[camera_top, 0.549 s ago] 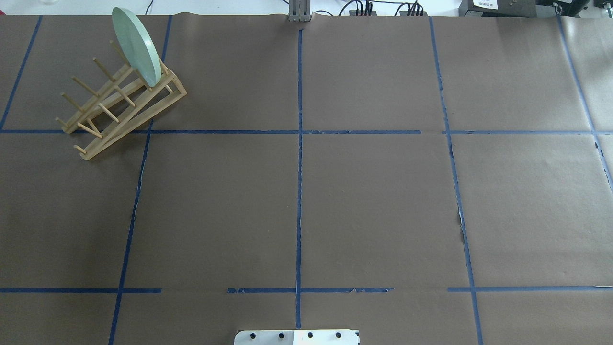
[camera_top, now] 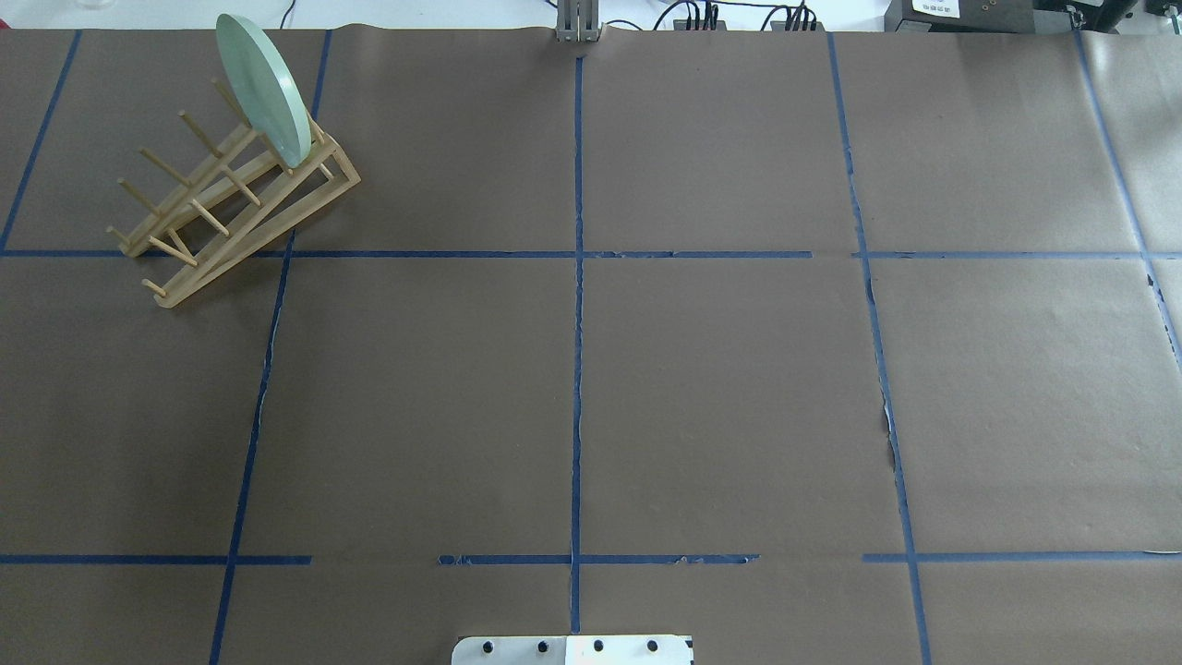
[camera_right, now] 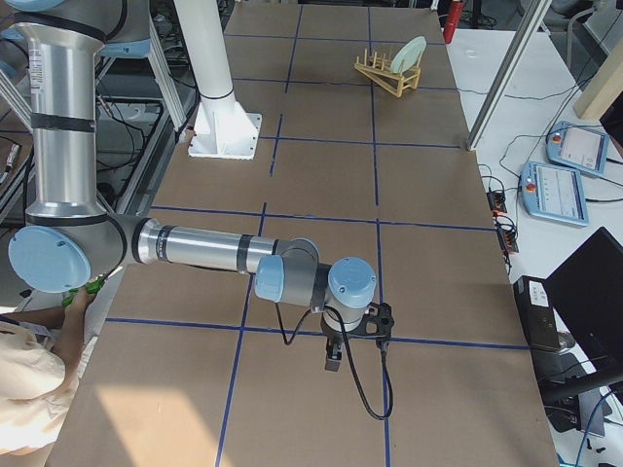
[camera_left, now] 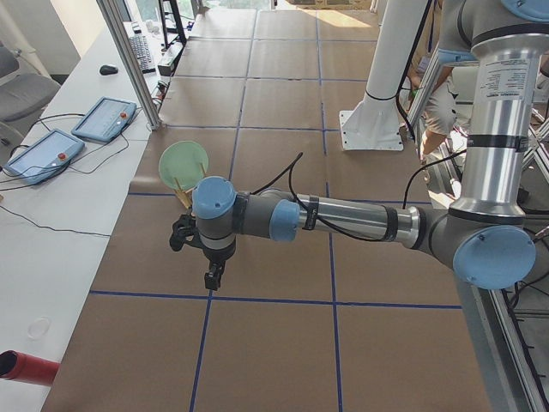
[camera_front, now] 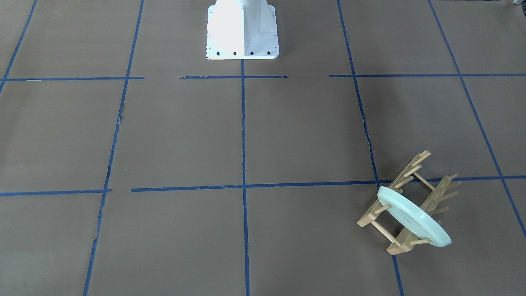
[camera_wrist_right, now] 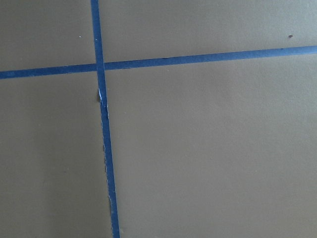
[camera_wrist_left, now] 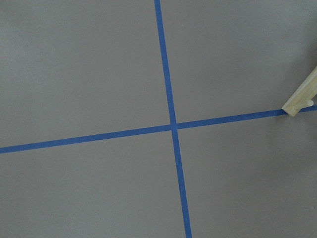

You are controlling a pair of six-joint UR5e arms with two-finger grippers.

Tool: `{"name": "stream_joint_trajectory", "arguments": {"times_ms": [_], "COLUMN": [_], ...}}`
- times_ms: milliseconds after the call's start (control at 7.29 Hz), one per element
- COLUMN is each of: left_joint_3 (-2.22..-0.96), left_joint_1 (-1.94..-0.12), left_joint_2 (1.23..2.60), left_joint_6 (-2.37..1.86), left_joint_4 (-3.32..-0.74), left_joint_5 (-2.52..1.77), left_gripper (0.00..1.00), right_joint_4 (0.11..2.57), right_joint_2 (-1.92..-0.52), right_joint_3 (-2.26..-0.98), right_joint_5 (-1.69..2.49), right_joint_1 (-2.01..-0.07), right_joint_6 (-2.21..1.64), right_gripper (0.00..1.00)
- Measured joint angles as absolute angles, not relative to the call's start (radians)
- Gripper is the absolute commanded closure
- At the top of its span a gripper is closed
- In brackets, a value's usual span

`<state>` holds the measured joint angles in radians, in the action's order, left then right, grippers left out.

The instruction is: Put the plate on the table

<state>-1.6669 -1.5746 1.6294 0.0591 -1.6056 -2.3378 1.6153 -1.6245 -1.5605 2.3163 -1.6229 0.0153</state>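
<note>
The pale mint-green plate (camera_top: 263, 88) stands on edge in the far slot of the wooden peg rack (camera_top: 231, 199), at the table's (camera_top: 720, 397) far left. It also shows in the front-facing view (camera_front: 413, 218) and in both side views (camera_left: 183, 161) (camera_right: 411, 53). My left gripper (camera_left: 208, 276) hangs above the table a short way from the rack, apart from the plate. My right gripper (camera_right: 331, 360) hangs over the far right of the table. Both show only in the side views, and both are open.
The white robot base (camera_front: 241, 31) stands at the table's near middle edge. A rack foot (camera_wrist_left: 302, 94) shows at the right edge of the left wrist view. Blue tape lines (camera_top: 577, 369) cross the brown paper. Pendants and cables lie beyond the far edge (camera_left: 51, 150).
</note>
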Motion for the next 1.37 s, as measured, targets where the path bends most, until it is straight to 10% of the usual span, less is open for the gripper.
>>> {"name": "stream_joint_trajectory", "arguments": {"times_ms": [549,1373], "left_joint_3": [-1.529,-1.408], "left_joint_1": [-1.532,-1.264], "left_joint_2": [1.805,1.955], "left_joint_6": [-0.136,-1.603], "left_joint_4": [-1.904,-2.632], "left_joint_5": [-2.345,-2.314], "left_gripper": [0.0,0.0], "right_joint_4": [1.615,1.615], "right_joint_2": [-1.624,-1.624], "right_joint_3": [-1.561,-1.56], "right_joint_5": [2.316,2.316], "right_joint_1": [-1.623,-1.623], "right_joint_6": [0.015,0.015], "right_gripper": [0.0,0.0]}}
